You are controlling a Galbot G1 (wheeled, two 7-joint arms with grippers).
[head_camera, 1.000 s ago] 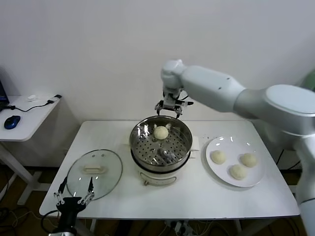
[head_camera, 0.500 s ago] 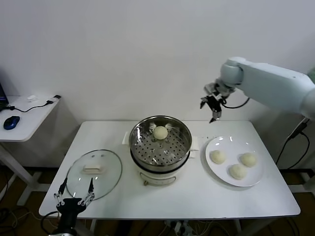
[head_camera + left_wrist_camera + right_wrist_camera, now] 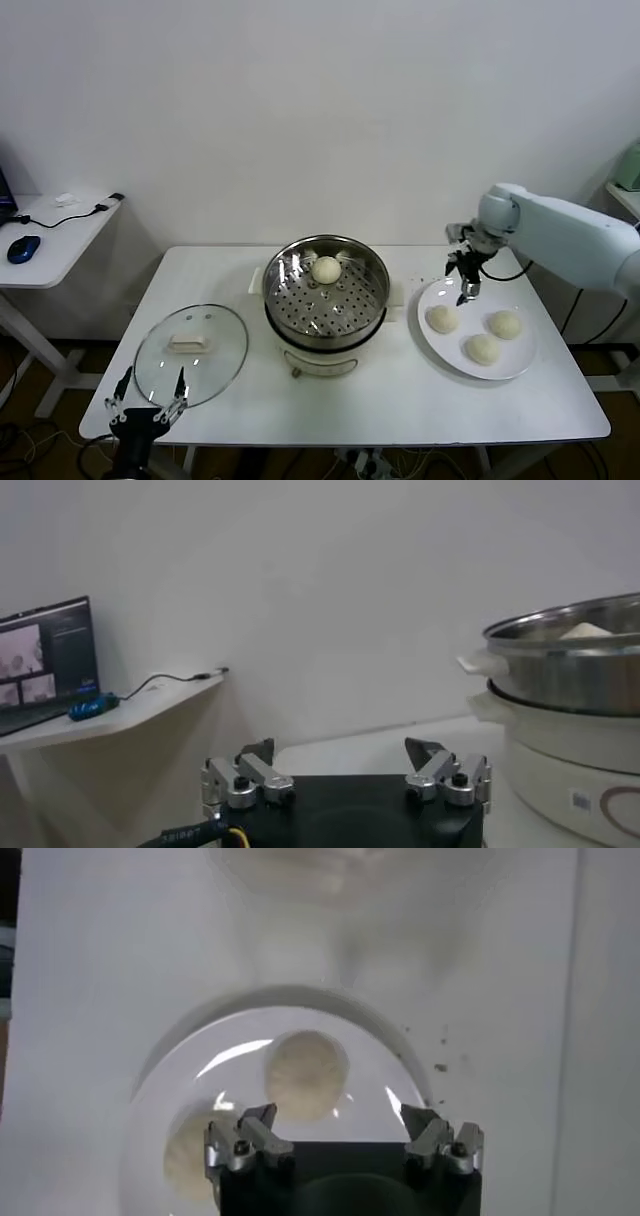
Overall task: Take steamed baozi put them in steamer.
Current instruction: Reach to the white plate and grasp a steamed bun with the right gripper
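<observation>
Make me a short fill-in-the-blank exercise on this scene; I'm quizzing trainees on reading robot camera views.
1. The steamer holds ____ baozi.
2. The white plate holds ____ baozi.
3. The open right gripper hovers above the ____.
4. The glass lid lies on the table, on the steamer's ____ side.

Missing words: one; three; plate; left
</observation>
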